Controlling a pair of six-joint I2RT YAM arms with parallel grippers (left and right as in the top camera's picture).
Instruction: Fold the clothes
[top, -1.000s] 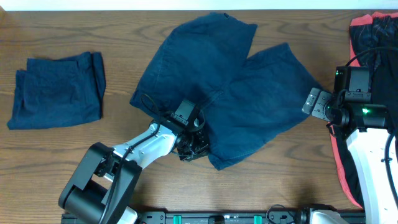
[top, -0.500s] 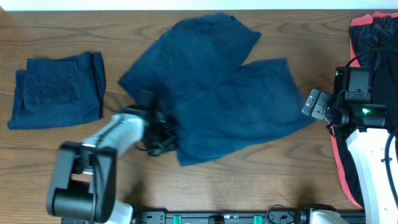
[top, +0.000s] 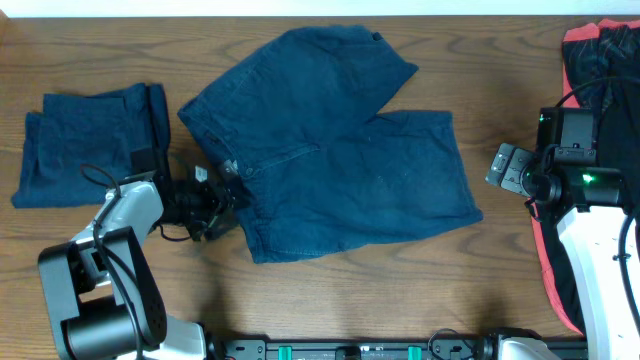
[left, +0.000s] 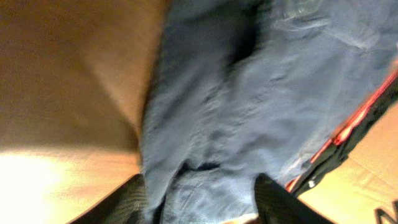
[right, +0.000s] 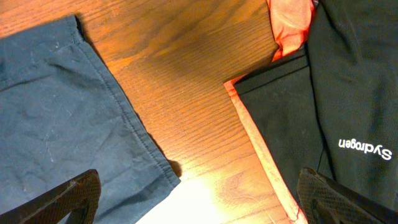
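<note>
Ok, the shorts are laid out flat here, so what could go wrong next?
1. Cloth of the navy shorts bunches between the parted fingers of the left gripper; pulling away may drag and rumple them.
2. The left arm lies beside the folded navy garment; a sweep could undo it.

shorts (top: 330, 150): were mostly spread, both legs already fanned apart, lower edge rumpled. now dragged leftward and lying spread flat, waistband (top: 218, 165) along the left side, both legs fanned out to the right with their hems apart.

left gripper (top: 226, 195): was on the crumpled lower middle of the shorts. now out at the waistband's edge, arm swung round to the left. its fingers (left: 127, 198), pinched a second ago, now stand apart with cloth between them.
</note>
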